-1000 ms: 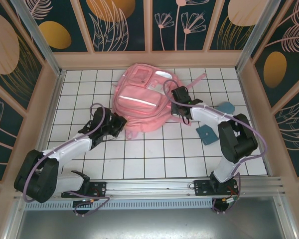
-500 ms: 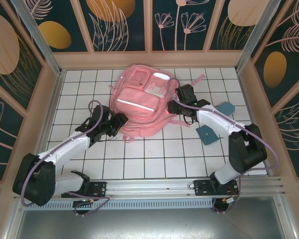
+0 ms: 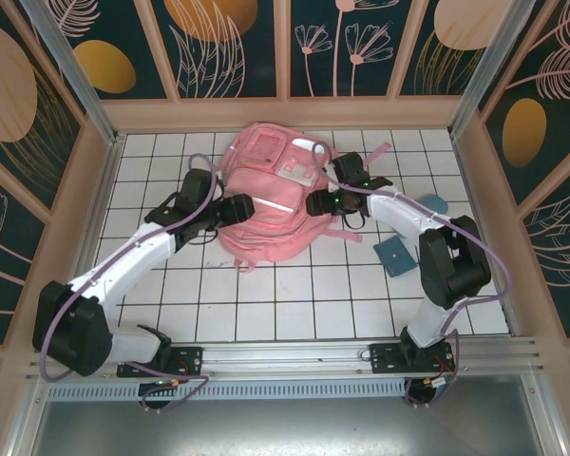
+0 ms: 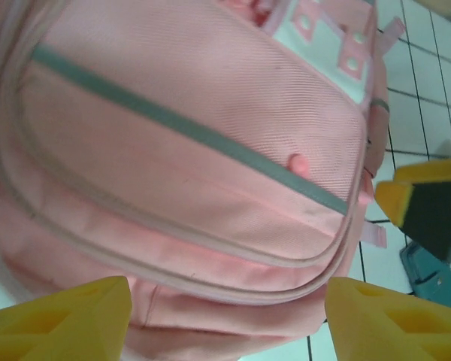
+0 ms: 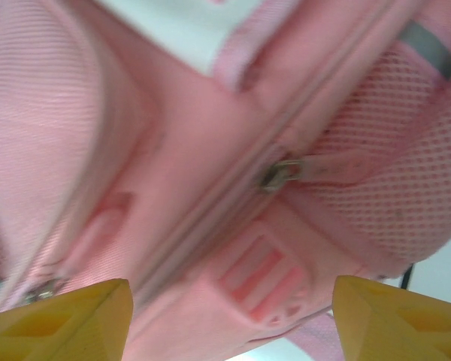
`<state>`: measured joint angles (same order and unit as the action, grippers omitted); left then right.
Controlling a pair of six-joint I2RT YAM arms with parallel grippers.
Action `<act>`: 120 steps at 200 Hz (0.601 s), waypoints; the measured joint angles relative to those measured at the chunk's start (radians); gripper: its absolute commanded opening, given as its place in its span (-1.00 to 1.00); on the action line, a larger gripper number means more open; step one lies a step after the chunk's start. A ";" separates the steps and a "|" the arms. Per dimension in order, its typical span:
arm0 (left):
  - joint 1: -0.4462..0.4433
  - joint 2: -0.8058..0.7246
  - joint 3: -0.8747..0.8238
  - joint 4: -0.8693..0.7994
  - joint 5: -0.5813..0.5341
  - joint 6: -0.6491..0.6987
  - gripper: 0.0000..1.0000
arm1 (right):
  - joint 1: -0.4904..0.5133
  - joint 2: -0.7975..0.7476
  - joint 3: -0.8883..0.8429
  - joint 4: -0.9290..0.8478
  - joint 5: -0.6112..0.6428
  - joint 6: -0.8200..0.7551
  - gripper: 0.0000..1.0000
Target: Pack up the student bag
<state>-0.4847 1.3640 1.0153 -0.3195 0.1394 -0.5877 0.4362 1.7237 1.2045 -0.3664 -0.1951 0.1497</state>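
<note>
The student bag (image 3: 266, 166), a large pink backpack, lies flat at the back middle of the tiled table, front side up. My left gripper (image 3: 239, 209) hovers at its left lower edge, open. In the left wrist view the yellow fingertips (image 4: 60, 320) stand wide apart over the bag's front pocket (image 4: 195, 173) and its grey strip. My right gripper (image 3: 320, 203) is at the bag's right side, also open. Its wrist view shows the bag's side seam with a metal zipper pull (image 5: 282, 173) and a mesh pocket (image 5: 391, 188), with nothing gripped between the fingers.
Two blue flat pieces lie on the tiles right of the bag, one near (image 3: 394, 255) and one farther back (image 3: 433, 202). Tall wood-framed walls (image 3: 285, 114) fence the table on three sides. A pink strap (image 3: 375, 152) trails toward the back right.
Both grippers went from shut to open, letting go of the bag. The bag stayed about where it was, and both arms reached farther in over its two sides.
</note>
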 measured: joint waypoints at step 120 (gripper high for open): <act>-0.283 0.462 0.412 -0.246 -0.322 0.613 0.26 | -0.184 -0.011 -0.017 0.050 -0.074 0.024 0.79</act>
<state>-0.7677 1.8263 1.4269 -0.5652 -0.1829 0.0250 0.2523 1.7123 1.1873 -0.3168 -0.2695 0.1738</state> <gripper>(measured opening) 0.628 0.894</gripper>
